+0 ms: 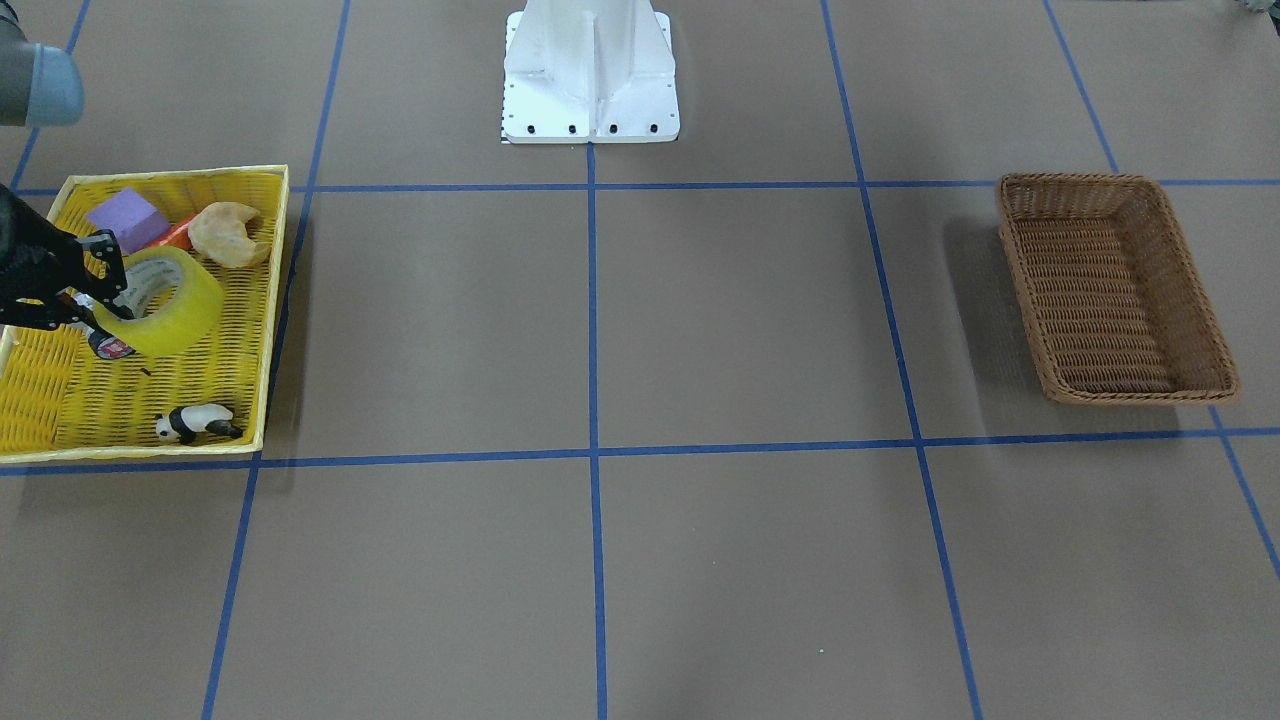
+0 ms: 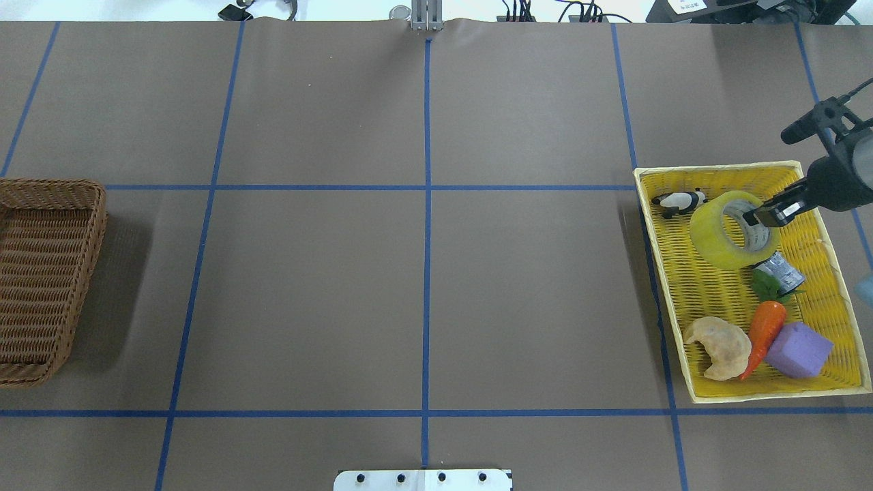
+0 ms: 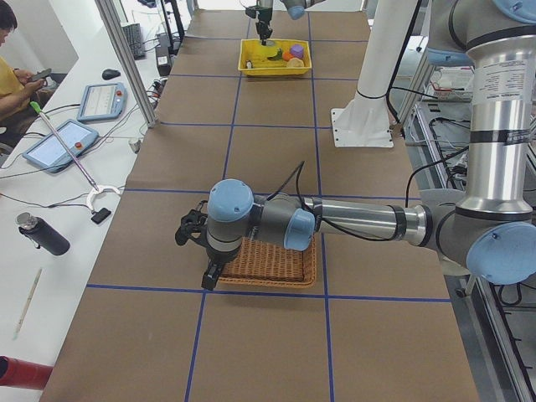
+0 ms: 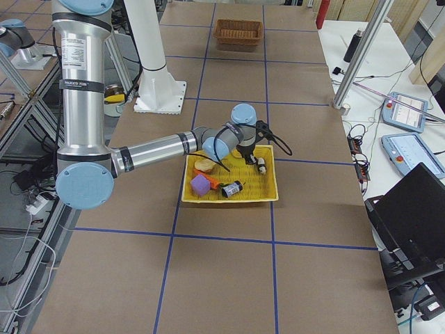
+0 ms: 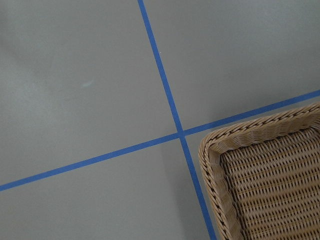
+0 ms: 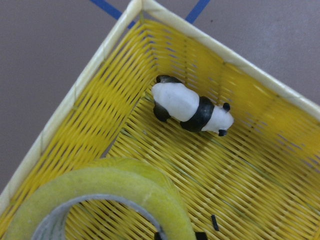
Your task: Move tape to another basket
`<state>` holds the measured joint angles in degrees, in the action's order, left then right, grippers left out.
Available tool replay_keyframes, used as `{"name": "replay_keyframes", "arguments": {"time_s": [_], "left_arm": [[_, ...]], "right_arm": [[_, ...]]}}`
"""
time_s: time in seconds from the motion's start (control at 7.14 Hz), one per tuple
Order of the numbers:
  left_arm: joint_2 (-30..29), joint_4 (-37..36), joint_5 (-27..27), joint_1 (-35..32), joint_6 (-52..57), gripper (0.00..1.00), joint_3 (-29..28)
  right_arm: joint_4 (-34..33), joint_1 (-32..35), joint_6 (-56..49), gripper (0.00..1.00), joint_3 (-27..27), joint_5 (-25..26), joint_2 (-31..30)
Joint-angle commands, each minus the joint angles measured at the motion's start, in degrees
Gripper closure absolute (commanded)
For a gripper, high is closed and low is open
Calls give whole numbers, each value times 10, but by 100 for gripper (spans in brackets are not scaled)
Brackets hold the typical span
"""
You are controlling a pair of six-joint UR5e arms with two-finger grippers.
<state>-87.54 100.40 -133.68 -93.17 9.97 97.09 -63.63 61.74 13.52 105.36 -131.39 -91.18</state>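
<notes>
- We see the right tool (image 2: pixel 762 217) clamped on the tape (image 2: pixel 713 240) wall, above the yellow tray (image 2: pixel 682 293), by its panda (image 2: pixel 678 201) corner.
- Left tool (image 3: pixel 209 278): empty; we cannot tell whether it is open or closed.
- The basket (image 1: pixel 1115 290) sits well apart from the tray, with bare table (image 1: pixel 640 320) between.

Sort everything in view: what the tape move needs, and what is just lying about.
Job: wide yellow-green translucent tape roll; dark brown woven wicker basket; bright yellow woven tray beneath it; right gripper clamped on the roll.
Lying about: black-and-white panda figure; orange toy carrot; purple block; tan croissant-shaped toy; small silvery cylinder.
</notes>
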Motion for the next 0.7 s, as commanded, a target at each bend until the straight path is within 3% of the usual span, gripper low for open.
{"name": "replay_keyframes", "arguments": {"time_s": [0.0,0.42,0.56], "left_arm": [[2,48,0,0,0,1,-1],[-21,187,-25,30,-85,1,-1],[-23,204,-27,37,-85,1,0]], "right_arm": [[-3,16,23,100,0,-15,42],[-3,3,172,100,0,-11,132],[-4,-16,208,100,-3,5,167]]}}
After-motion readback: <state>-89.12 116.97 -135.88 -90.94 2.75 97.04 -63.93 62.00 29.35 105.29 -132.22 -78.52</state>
